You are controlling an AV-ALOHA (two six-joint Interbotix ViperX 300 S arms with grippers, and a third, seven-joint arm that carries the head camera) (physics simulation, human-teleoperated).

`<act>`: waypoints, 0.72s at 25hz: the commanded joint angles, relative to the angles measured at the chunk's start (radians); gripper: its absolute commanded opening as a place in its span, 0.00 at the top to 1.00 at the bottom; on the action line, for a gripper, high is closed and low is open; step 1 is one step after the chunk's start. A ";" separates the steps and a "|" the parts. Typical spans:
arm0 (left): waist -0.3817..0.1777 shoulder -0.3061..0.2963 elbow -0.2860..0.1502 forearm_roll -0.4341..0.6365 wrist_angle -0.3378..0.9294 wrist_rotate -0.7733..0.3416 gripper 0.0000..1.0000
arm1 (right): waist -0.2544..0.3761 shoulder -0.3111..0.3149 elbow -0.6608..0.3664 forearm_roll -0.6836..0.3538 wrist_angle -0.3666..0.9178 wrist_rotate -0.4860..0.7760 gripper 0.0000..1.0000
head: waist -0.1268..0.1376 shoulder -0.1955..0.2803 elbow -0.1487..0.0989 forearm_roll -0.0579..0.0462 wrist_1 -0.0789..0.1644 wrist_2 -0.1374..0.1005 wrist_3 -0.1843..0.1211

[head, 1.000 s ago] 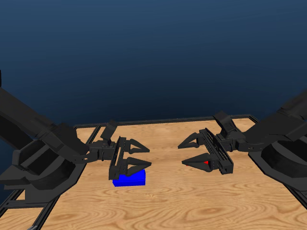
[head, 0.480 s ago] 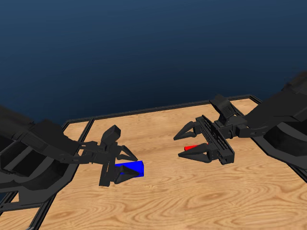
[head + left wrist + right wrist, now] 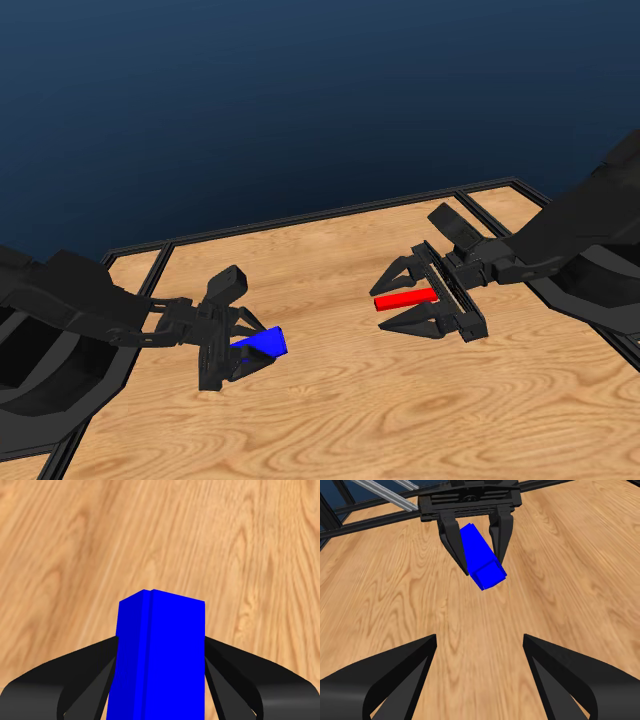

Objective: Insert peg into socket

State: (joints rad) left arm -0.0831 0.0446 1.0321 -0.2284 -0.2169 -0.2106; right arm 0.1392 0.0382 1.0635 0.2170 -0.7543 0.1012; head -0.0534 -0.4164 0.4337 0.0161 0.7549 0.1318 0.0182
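Note:
The blue socket (image 3: 266, 344) sits between the fingers of my left gripper (image 3: 258, 345), which is shut on it and holds it tilted just off the wood. The left wrist view shows the socket (image 3: 160, 645) filling the gap between both jaws. Seen from the right wrist, the left gripper (image 3: 481, 566) clamps the socket (image 3: 482, 562), whose end faces that camera. In the head view the red peg (image 3: 405, 299) shows between the fingers of my right gripper (image 3: 382, 305). That gripper (image 3: 480, 645) is open, jaws wide apart, and the right wrist view shows no peg.
The wooden table (image 3: 330, 420) has a black frame rail (image 3: 330, 213) along its far edge and another at the left side. Both arms' bulky bases stand at the left and right edges of the head view.
The head camera has shifted. My left gripper has shut on the socket and tilted it up off the table. More of the red peg now shows between the right gripper's fingers.

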 commanded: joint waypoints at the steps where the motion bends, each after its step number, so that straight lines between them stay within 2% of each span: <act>1: -0.054 0.017 -0.007 0.020 0.037 -0.064 1.00 | -0.028 0.012 0.036 0.007 0.031 0.027 0.00 | 0.001 0.003 -0.021 -0.001 -0.007 -0.010 -0.002; 4: -0.060 0.017 -0.013 0.033 0.041 -0.086 1.00 | -0.049 0.003 0.063 0.013 0.034 0.038 0.00 | 0.000 0.002 -0.021 -0.003 -0.008 -0.015 -0.009; 6: -0.065 0.009 -0.022 0.047 0.066 -0.098 1.00 | -0.079 0.011 0.073 0.022 0.078 0.024 0.00 | -0.006 0.000 -0.021 -0.008 -0.014 -0.026 -0.021; 7: -0.065 0.009 -0.011 0.046 0.050 -0.105 1.00 | -0.086 0.015 0.075 0.027 0.091 0.015 0.00 | -0.010 0.000 -0.021 -0.010 -0.018 -0.034 -0.030; 8: -0.076 -0.009 -0.033 0.054 0.048 -0.104 1.00 | -0.093 0.012 0.074 0.023 0.111 0.005 0.00 | -0.013 -0.001 -0.021 -0.013 -0.022 -0.041 -0.037; 9: -0.080 -0.010 -0.028 0.058 0.051 -0.106 1.00 | -0.102 0.007 0.074 0.027 0.126 -0.002 0.00 | -0.015 -0.001 -0.021 -0.015 -0.024 -0.045 -0.041; 14: -0.126 -0.088 -0.081 0.072 0.044 -0.097 1.00 | -0.147 -0.012 0.084 0.033 0.229 -0.051 0.00 | -0.022 -0.003 -0.022 -0.023 -0.034 -0.072 -0.064; 18: -0.152 -0.144 -0.098 0.091 0.071 -0.075 1.00 | -0.151 0.032 0.093 0.018 0.242 -0.019 0.00 | -0.017 -0.005 -0.023 -0.025 -0.036 -0.084 -0.069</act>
State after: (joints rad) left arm -0.2114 -0.0587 0.9566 -0.1483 -0.1434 -0.3003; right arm -0.0044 0.0596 1.1581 0.2409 -0.5272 0.0730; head -0.0720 -0.4145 0.4294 -0.0083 0.7331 0.0562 -0.0471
